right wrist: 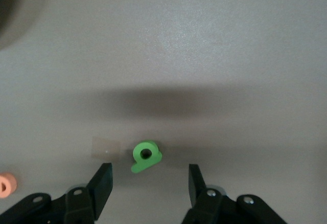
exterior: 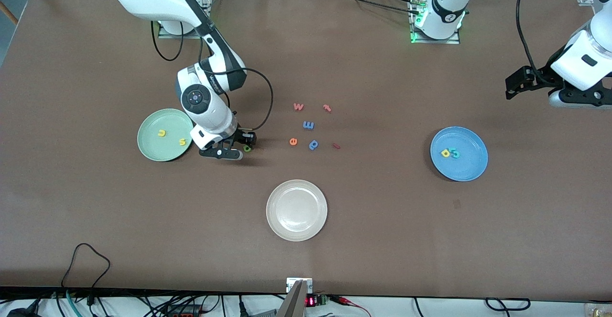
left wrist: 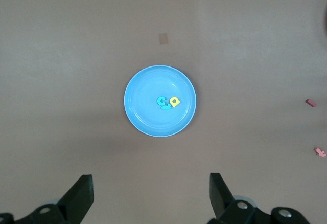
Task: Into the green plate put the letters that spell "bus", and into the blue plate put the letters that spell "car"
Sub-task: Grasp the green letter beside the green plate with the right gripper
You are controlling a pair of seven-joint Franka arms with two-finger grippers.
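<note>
Hovering above the green "b" (right wrist: 145, 156) on the table beside the green plate (exterior: 148, 152) with fingers apart, the right gripper (right wrist: 149, 183) risks flicking it away if closing off-centre, while the left gripper (left wrist: 152, 196) waits open.

"u" (exterior: 162, 133) and "s" (exterior: 182, 141) lie in one plate (exterior: 149, 147).

green "b" (exterior: 247, 148) half hidden by right claw (exterior: 237, 146)
</note>
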